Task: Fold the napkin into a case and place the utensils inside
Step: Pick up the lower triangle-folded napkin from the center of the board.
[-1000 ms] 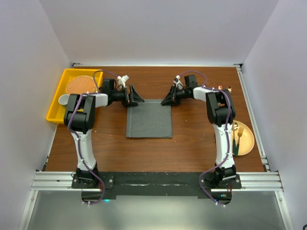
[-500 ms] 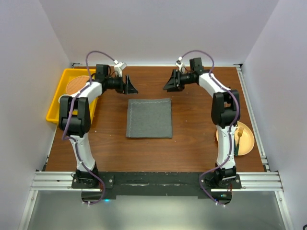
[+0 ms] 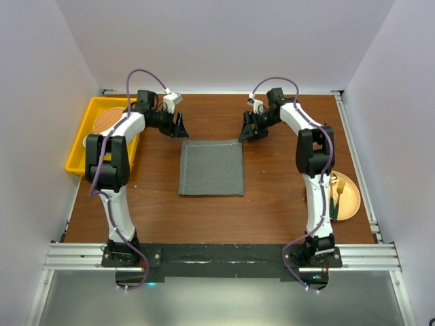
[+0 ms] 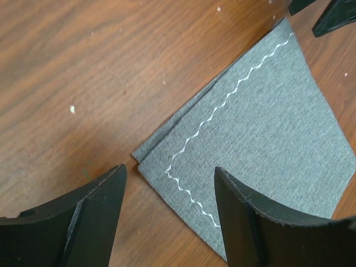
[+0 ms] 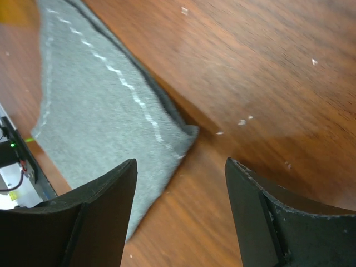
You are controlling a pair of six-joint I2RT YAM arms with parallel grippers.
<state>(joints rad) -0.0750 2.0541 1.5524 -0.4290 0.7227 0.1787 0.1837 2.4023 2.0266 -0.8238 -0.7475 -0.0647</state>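
Observation:
The napkin (image 3: pixel 211 168) lies flat on the table as a dark grey folded rectangle with a wavy light stitch line near its far edge. My left gripper (image 3: pixel 182 128) hovers open just beyond its far left corner, which shows between the fingers in the left wrist view, napkin (image 4: pixel 261 128), gripper (image 4: pixel 168 168). My right gripper (image 3: pixel 246 129) hovers open just beyond the far right corner, napkin (image 5: pixel 94 105), gripper (image 5: pixel 181 161). Neither holds anything. The utensils (image 3: pixel 334 191) rest on the yellow-orange plate (image 3: pixel 348 204) at the right.
A yellow tray (image 3: pixel 78 156) stands at the far left, holding a round brown disc (image 3: pixel 112 121) and a white item (image 3: pixel 90 141). A metal rail (image 3: pixel 353 146) runs along the table's right side.
Both grippers left the napkin's far corners, drew back toward the far wall, then came slightly nearer again. The right jaws opened wide and the left narrowed a little. The napkin stayed flat.

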